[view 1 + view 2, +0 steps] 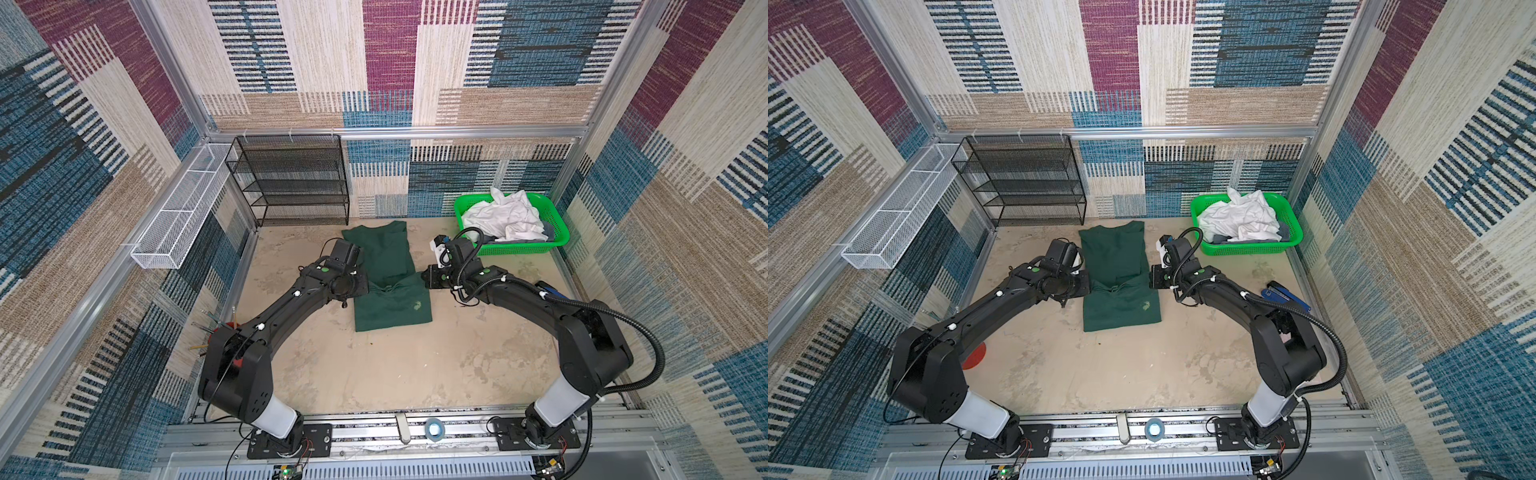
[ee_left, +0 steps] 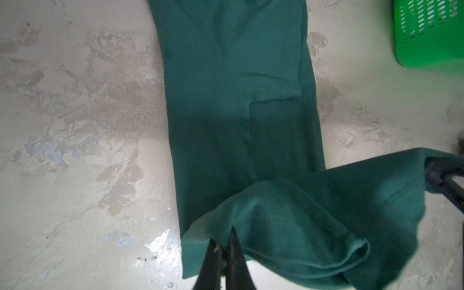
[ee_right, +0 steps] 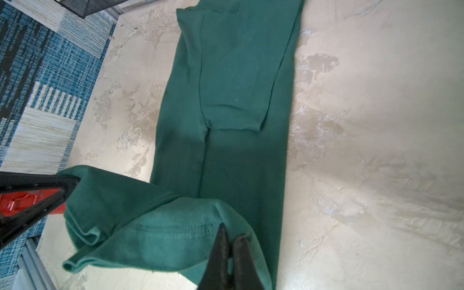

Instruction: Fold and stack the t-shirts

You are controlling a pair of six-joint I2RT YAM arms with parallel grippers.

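Here, dark green t-shirt point(image 1: 390, 307), soft, creased

My right fingers point(image 3: 218, 258): pinched the hem of the dark green t-shirt point(image 3: 233, 75).
My left fingers point(image 3: 45, 180): held its other corner.

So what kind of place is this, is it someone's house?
Probably a robot practice booth, not a house: two black robot arms bolted to a metal rail, carpet-tile walls on a metal frame, and a dark green t-shirt laid out by a basket of white shirts.
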